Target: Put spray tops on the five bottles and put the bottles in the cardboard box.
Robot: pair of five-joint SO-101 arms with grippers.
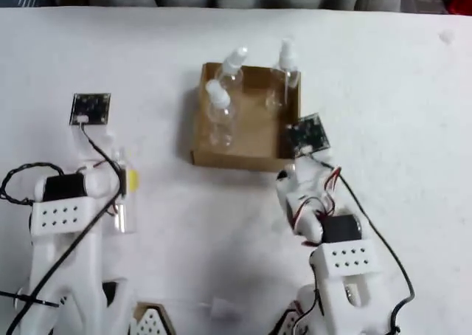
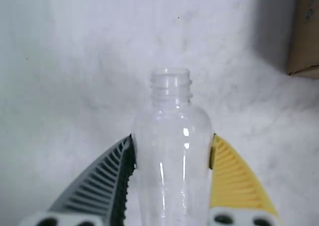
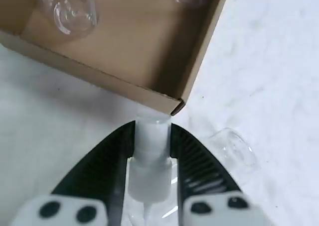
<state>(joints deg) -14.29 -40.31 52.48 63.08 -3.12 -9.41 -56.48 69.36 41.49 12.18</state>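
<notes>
Left pincer (image 2: 172, 146) clamped on a clear smooth plastic bottle (image 2: 169, 116). A grey ribbed finger (image 2: 99, 186) presses one side of the round body and a yellow ribbed finger (image 2: 234, 181) the other. The bottle has a threaded neck, open, with no top on it. In the high view this bottle (image 1: 125, 202) is over the white, faintly mottled tabletop (image 1: 383, 69), well apart from the brown cardboard box (image 1: 251, 139) and to its left.

Right pincer (image 3: 152, 129) clamped on a white plastic spray top (image 3: 149, 171), which sits cylindrical collar and nozzle head between two black ribbed fingers (image 3: 99, 171). It is just beside the box's near right corner, outside the wall; in the high view this pincer (image 1: 287, 176) is by that same corner.

The box is shallow and rectangular, open on top, with matte corrugated walls. Three clear bottles with white spray tops are inside:
- Back-left bottle (image 1: 231, 69), by the far wall.
- Front-left bottle (image 1: 220, 117), nearer the arms.
- Right-side bottle (image 1: 286, 73), with its nozzle past the far rim.

All three have their spray ends toward the far wall and their rounded bases toward the arms. Cannot tell whether they are lying flat or leaning.

A clear bottle lies on the tabletop just beside the right pincer, outside the box.
</notes>
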